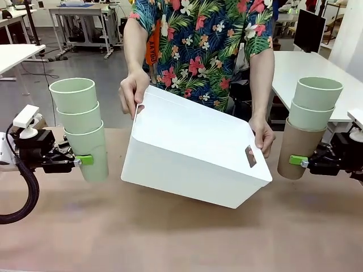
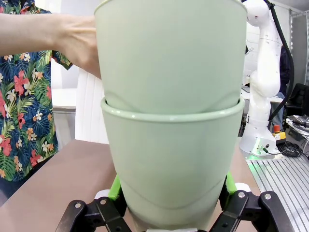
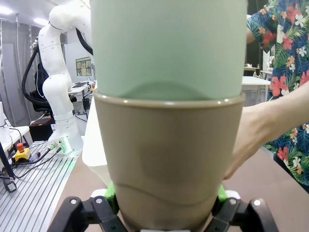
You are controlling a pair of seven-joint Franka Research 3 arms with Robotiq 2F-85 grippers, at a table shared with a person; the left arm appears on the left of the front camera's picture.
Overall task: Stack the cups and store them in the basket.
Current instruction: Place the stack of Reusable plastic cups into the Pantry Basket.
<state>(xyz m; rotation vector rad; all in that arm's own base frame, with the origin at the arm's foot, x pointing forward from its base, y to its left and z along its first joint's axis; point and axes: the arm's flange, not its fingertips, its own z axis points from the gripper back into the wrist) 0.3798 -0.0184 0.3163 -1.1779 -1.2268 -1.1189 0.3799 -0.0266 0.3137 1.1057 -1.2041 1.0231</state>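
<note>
A person in a flowered shirt (image 1: 198, 39) holds the white rectangular plastic basket (image 1: 193, 153) tilted in the air above the brown table (image 1: 170, 238). One bare hand of the person (image 1: 133, 93) grips the basket's end nearer the robot's left arm, and the other bare hand of the person (image 1: 262, 136) grips the opposite end. Just beside the basket on the left-arm side, the robot's left hand (image 1: 89, 160) is clamped on the lowest pale mint green plastic cup (image 1: 93, 148) of a nested stack of three, its green pads (image 2: 115, 187) pressed against that cup's sides. Beside the basket's other end, the robot's right hand (image 1: 298, 160) is clamped on a tan-brown plastic cup (image 1: 300, 144), and two more pale mint green cups (image 1: 315, 102) are nested inside it. Both stacks stand upright, lifted off the table and apart from the basket.
</note>
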